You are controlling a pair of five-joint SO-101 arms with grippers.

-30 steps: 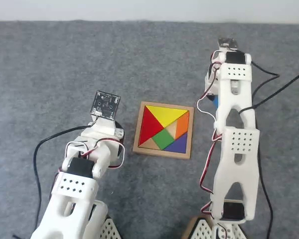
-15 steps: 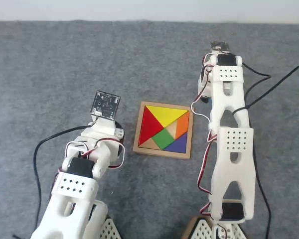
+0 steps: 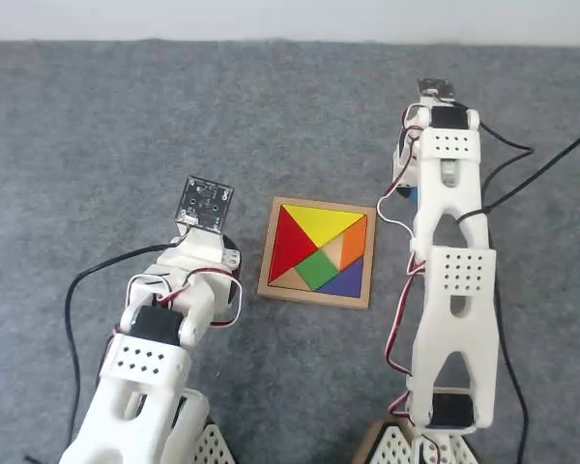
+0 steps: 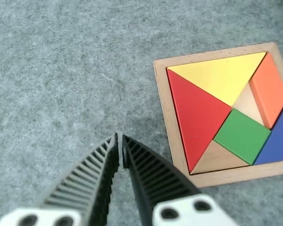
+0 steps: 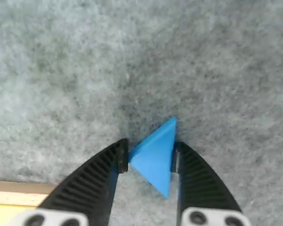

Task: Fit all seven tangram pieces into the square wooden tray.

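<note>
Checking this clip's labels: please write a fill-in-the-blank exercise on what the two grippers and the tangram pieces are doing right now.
1. The right gripper is closed on a small triangle whose colour is ___.
2. That small triangle is over the grey mat, ___ the wooden tray.
3. The square piece in the wooden tray is ___.
4. The left gripper is shut beside the wooden tray and holds ___.

Missing words: blue; outside; green; nothing.
</note>
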